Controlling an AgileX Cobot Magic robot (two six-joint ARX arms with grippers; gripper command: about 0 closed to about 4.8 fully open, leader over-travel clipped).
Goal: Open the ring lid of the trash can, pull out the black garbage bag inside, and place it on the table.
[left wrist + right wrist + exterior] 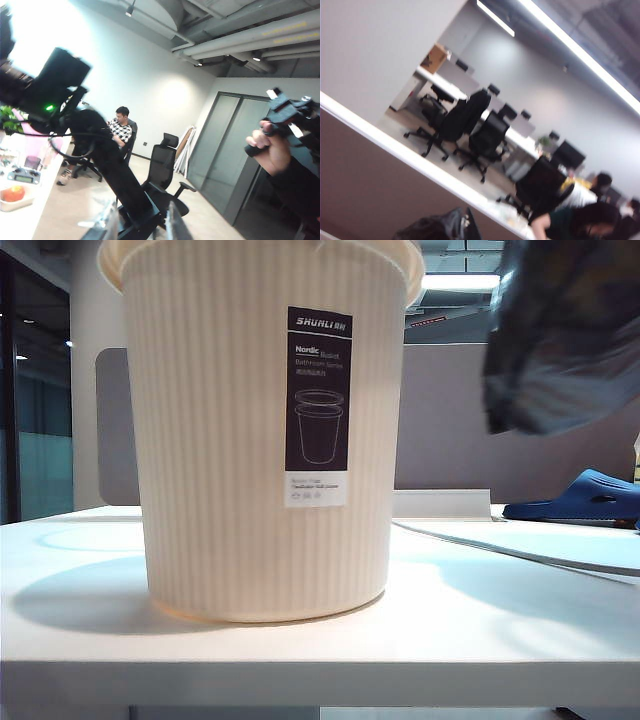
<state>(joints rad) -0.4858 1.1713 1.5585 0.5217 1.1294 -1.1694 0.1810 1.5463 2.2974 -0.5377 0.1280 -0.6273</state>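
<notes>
Exterior view: trash can [262,430] centre on table [320,640], black garbage bag [565,335] hanging upper right. Right wrist view alone: bag pinched beneath shut right pincer [462,227]. Left pincer [135,225] half spread, aimed at office.

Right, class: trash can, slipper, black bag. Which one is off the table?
The black garbage bag: it hangs in the air at upper right, while the trash can and blue slipper rest on the table.

My right claw [465,226] is clamped shut, raised high; my left claw [137,222] is half-spread, tilted upward.
</notes>
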